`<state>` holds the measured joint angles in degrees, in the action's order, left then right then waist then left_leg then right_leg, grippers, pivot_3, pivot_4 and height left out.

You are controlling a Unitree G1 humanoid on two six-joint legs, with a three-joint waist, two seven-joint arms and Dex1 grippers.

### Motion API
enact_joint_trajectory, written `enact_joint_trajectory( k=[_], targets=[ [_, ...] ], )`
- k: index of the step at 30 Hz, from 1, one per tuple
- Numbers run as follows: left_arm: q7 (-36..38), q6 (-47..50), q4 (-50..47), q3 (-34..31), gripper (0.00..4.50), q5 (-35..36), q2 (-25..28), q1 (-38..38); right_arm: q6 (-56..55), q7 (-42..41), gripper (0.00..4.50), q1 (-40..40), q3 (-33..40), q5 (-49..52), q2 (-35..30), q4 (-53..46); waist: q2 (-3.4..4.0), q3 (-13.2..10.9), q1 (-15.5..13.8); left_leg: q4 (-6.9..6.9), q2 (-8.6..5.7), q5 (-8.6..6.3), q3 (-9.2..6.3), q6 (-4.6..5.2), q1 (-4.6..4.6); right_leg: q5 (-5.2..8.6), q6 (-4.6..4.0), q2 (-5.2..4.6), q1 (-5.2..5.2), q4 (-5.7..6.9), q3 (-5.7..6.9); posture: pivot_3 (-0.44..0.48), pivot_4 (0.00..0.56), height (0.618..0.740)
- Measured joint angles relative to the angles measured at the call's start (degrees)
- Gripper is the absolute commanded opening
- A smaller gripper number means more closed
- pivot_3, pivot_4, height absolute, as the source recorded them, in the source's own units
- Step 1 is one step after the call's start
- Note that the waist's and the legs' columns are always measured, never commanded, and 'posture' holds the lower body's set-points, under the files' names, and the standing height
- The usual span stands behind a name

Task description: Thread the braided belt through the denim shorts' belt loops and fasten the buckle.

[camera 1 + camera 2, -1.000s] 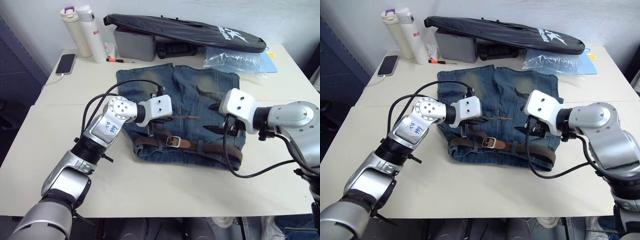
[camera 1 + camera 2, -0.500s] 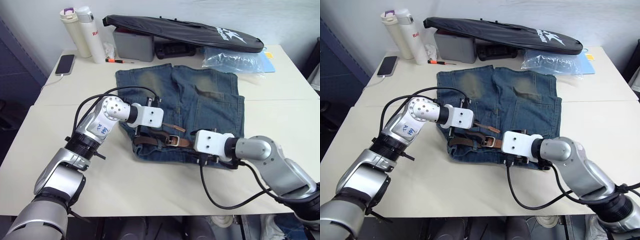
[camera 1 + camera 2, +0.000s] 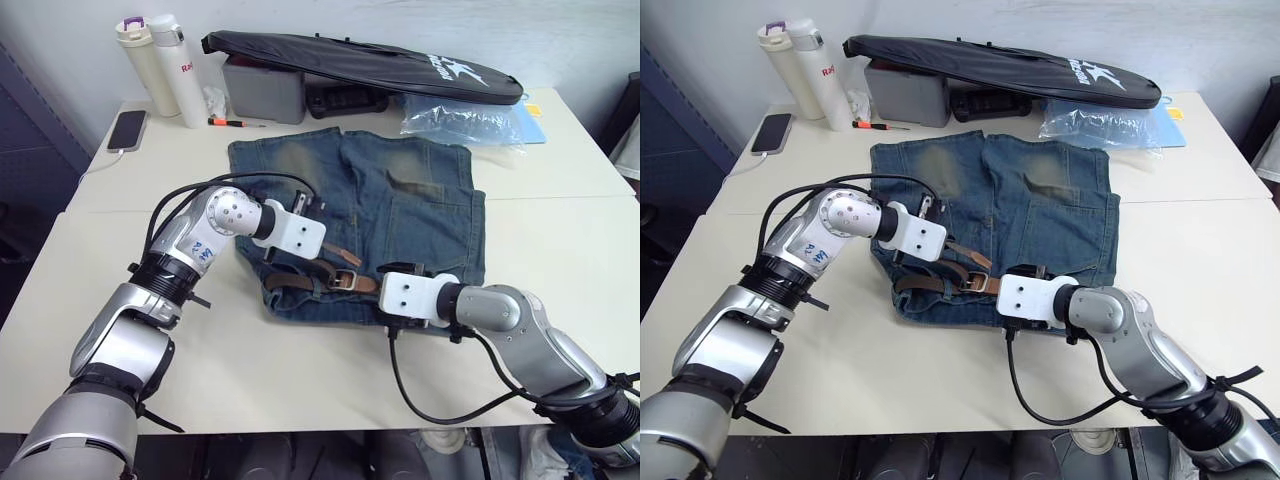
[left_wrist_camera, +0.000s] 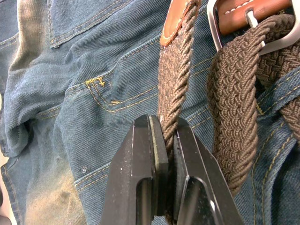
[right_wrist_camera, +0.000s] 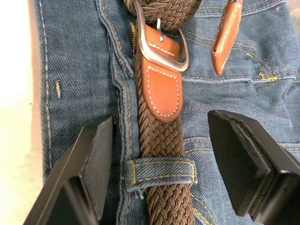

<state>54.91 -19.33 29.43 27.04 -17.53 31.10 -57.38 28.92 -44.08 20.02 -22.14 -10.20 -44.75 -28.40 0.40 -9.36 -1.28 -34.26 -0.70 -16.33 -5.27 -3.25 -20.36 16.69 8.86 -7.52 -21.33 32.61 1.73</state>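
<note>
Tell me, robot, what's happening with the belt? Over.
Left gripper shut on the braided belt tail. Right gripper open over the strap by the buckle. Prong not yet through the braid, nothing blocking.

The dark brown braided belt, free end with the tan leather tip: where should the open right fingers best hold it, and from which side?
Probably on the braided strap just behind the tan leather tip of the dark brown braided belt, coming from above. That end is held in the left gripper over the blue denim shorts, beside the silver buckle; the weave likely grips better than smooth leather.

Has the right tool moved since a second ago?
Yes. The right tool has swung from over the denim shorts' right side down to the waistband edge nearest the robot, open over the braided belt.
</note>
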Motion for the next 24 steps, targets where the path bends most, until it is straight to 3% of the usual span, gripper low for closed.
enact_joint_trajectory(
  k=[10, 14, 18, 24],
  targets=[
    [0.8, 1.1, -1.9, -0.9, 0.00, 0.2, -0.6, 0.4, 0.1, -1.6, 3.37, -1.0, 1.6, 0.9, 0.6, 0.0, 0.00, 0.0, 0.0, -0.08, -0.07, 0.03, -0.09, 0.05, -0.02, 0.00, 0.00, -0.02, 0.05, 0.13, -0.03, 0.000, 0.150, 0.740],
    [1.2, 1.7, -2.8, -1.3, 0.00, 0.2, -0.7, 0.8, 0.3, -2.3, 3.37, -1.6, 2.3, 1.3, 0.7, 0.0, -0.04, -0.1, 2.3, 0.51, -1.85, 1.00, -2.94, 1.49, -0.16, 0.44, 0.69, -1.85, 1.58, -0.05, 2.92, 0.000, 0.150, 0.740],
    [2.0, 2.6, -4.2, -1.7, 0.00, 0.3, -0.6, 2.5, 1.9, -3.5, 3.37, -2.2, 3.9, 3.8, 1.2, -0.1, -0.01, -0.1, 2.1, 0.33, -1.96, 1.25, -3.25, 0.52, -0.21, 0.47, 0.67, -2.06, 1.62, 0.15, 3.16, 0.000, 0.150, 0.740],
    [2.7, 3.1, -6.0, -1.8, 0.00, 0.4, -0.5, 3.1, 4.4, -6.5, 3.37, -4.4, 6.3, 7.3, -0.6, -2.8, -0.03, -0.1, 1.1, 0.29, -1.95, 1.20, -2.94, 0.43, -0.19, 0.42, 0.60, -2.05, 1.55, 0.06, 2.86, 0.000, 0.150, 0.740]
  ],
)
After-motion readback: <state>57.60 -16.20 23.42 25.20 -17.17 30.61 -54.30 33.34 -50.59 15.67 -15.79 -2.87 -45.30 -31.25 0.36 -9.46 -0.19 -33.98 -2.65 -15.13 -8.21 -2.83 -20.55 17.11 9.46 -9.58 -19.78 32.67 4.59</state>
